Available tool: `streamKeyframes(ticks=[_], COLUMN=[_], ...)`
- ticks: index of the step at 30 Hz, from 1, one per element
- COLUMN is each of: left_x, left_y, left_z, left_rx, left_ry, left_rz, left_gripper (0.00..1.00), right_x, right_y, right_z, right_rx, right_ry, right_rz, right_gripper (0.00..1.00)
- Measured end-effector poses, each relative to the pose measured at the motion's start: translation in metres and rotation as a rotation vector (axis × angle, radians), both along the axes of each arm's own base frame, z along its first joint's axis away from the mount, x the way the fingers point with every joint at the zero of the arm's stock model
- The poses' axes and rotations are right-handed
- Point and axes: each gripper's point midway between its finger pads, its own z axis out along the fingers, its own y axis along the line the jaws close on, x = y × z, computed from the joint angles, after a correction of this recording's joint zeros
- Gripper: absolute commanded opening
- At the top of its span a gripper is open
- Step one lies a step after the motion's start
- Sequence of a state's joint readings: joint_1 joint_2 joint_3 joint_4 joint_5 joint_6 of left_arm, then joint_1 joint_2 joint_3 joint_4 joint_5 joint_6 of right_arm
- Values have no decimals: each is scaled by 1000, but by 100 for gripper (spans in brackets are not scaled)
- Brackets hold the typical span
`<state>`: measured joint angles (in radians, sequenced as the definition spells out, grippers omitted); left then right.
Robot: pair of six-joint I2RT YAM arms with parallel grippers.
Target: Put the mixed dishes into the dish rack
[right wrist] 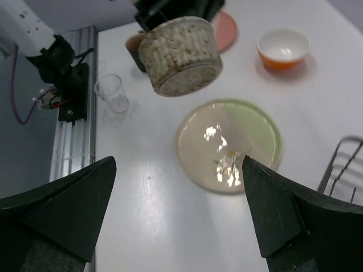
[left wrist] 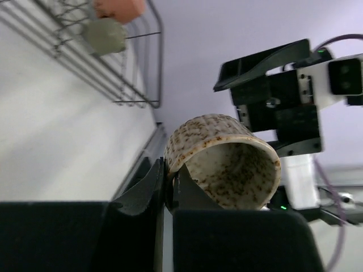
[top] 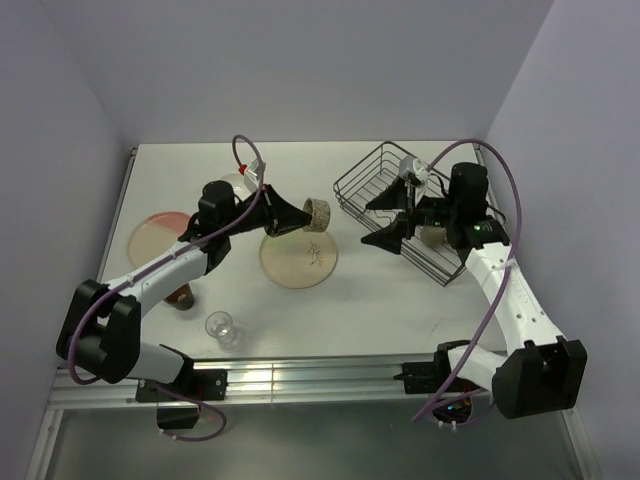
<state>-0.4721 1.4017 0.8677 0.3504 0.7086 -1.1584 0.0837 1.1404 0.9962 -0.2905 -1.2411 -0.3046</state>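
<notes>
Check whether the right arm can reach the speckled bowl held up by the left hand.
Likely yes: the right hand is open, facing the speckled bowl with nothing between them; the left hand grips only its rim.

The 2 arms reach inward, left end effector [top: 300, 216] clamped tight, right end effector [top: 384, 220] spread wide.

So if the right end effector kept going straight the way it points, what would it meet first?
Probably the small speckled bowl held in the left end effector; depth is unclear, so a lower line would reach the cream-green plate.
</notes>
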Motion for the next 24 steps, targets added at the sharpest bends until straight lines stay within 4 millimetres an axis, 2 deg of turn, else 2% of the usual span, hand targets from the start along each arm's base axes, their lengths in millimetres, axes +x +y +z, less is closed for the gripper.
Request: streamKeyframes(ticks=[4, 10, 14, 20, 24], left_x=[-9, -33, -42, -50, -52], left_y=[3, 7, 10, 13, 13], left_z=[30, 71, 80, 88, 89], left_rx=[-156, -344, -399, -427, -435], left_ry=[-20, -96, -107, -127, -134], left_rz=[-55, -146, -179, -206, -212], left_gripper=[0, 0, 0, 0, 0], right_x=[-10, -23, -23, -21, -33], right_y=[25, 64, 80, 88, 101], right_z=[28, 45, 52, 66, 71], right_rx=[70, 181, 206, 230, 244], right_ry=[-163, -194, -212, -266, -282], right_rz=[129, 229, 213, 197, 236], right_gripper=[100, 100, 100, 100, 100])
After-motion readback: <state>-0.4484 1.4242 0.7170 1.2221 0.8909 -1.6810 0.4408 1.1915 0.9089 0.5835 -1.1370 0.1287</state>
